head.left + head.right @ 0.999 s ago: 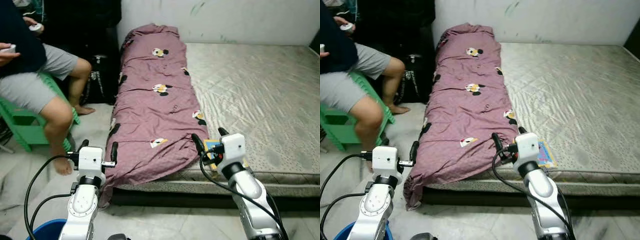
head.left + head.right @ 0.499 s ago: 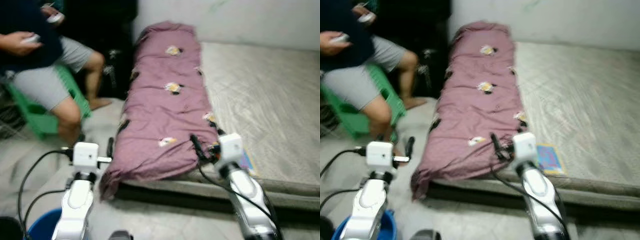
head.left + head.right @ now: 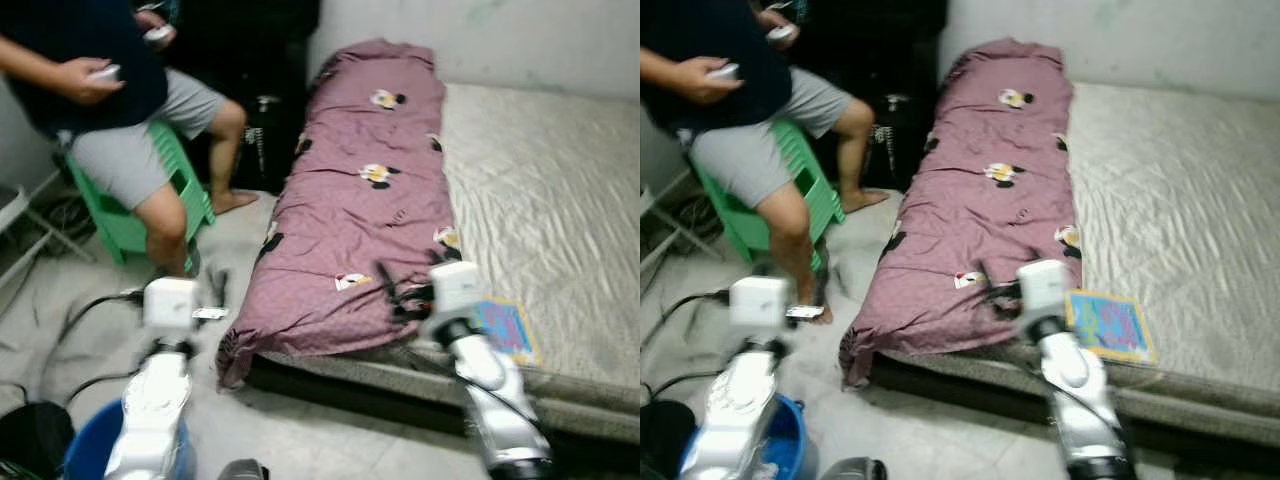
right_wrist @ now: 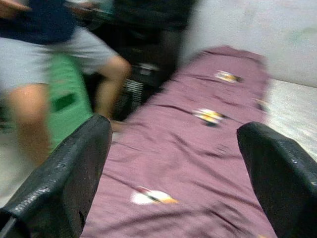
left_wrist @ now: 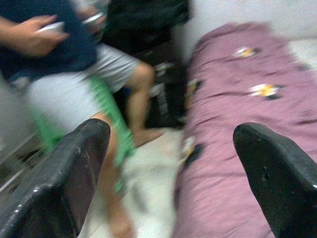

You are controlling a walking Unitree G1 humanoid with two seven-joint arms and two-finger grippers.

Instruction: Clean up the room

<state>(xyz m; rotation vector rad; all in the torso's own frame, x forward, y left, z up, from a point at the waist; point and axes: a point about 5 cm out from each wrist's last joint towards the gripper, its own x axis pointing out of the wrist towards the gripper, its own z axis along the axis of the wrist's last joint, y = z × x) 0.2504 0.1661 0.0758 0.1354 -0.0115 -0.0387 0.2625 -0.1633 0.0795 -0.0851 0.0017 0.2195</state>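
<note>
A low mattress (image 3: 560,210) lies on the floor against a pale wall, and a mauve quilt (image 3: 365,200) printed with small cartoon figures stretches along its left side, from the head end by the wall to the near edge, where one corner droops over the mattress side toward the floor. On the bare grey ticking just right of the quilt's near end rests a flat, colourful booklet (image 3: 1108,326). The right gripper (image 3: 412,288) hovers over the near end of the quilt, beside the booklet, its two black fingers (image 4: 64,173) spread wide apart and holding nothing; the right wrist view looks along them up the length of the quilt. The left gripper (image 3: 205,292) is raised over the floor just left of the quilt's hanging corner, its fingers (image 5: 69,173) likewise wide apart and empty, pointing toward the gap between the mattress and a seated person (image 3: 110,110). That person, in a dark top and grey shorts, sits on a green plastic stool (image 3: 150,205) to the left of the mattress, bare feet on the pale tiled floor (image 3: 300,440), with a small white object in each hand. A dark bag (image 3: 262,145) stands between the stool and the mattress's left edge. A blue bucket (image 3: 785,440) sits on the floor at the near left, below the left arm, well away from the mattress; black cables trail from both wrists. The eye views are slightly blurred
</note>
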